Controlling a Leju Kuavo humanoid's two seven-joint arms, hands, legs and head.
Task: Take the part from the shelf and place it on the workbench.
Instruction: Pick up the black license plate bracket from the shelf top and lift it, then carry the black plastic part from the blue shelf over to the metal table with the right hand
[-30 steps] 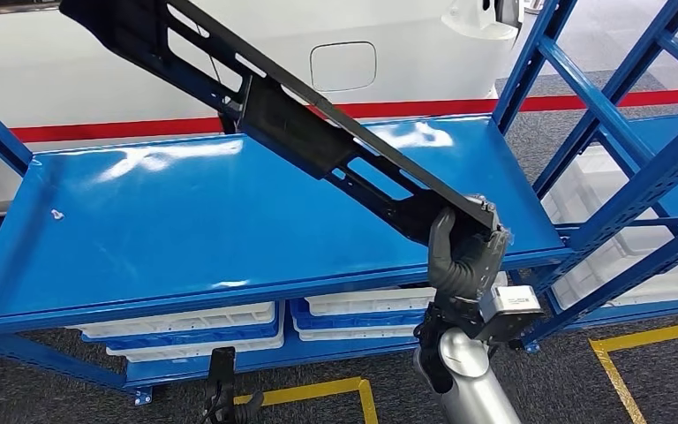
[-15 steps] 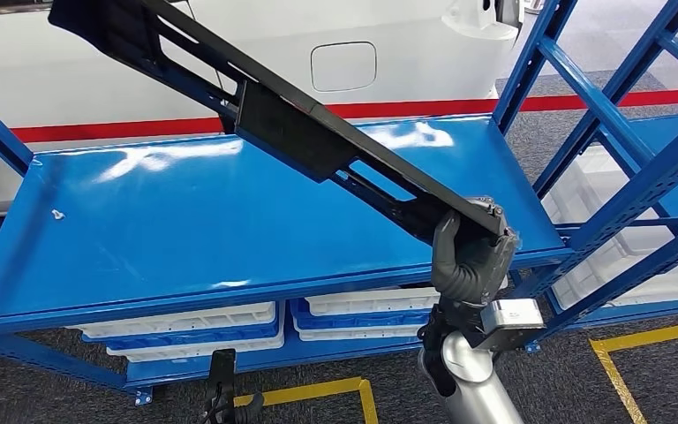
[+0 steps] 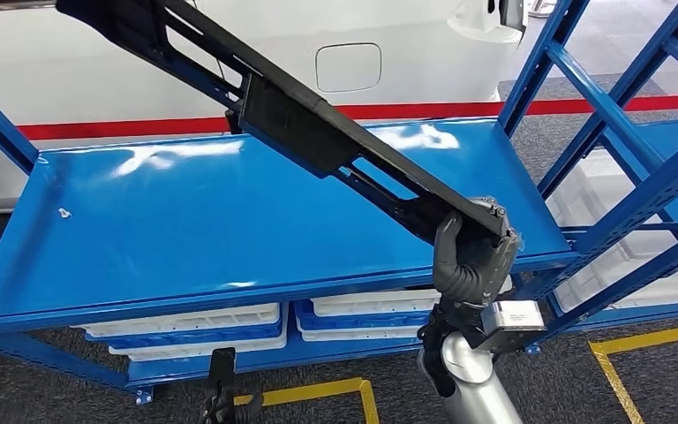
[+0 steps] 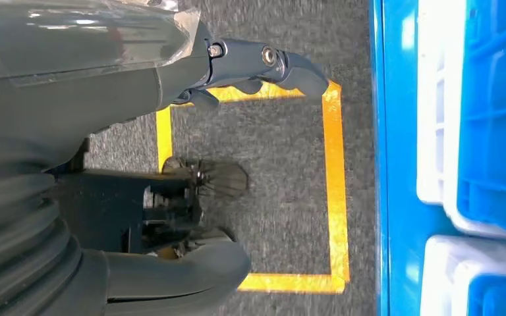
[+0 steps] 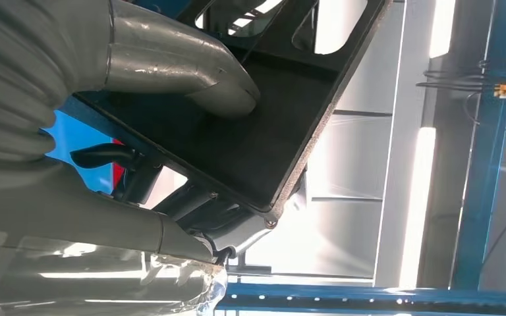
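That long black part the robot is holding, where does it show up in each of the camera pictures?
Head view: the long black part slants from the top left down to the right hand, above the blue shelf.
Left wrist view: not in it.
Right wrist view: its near end, close up, under the thumb.
Shared landmark: the right hand gripping it.
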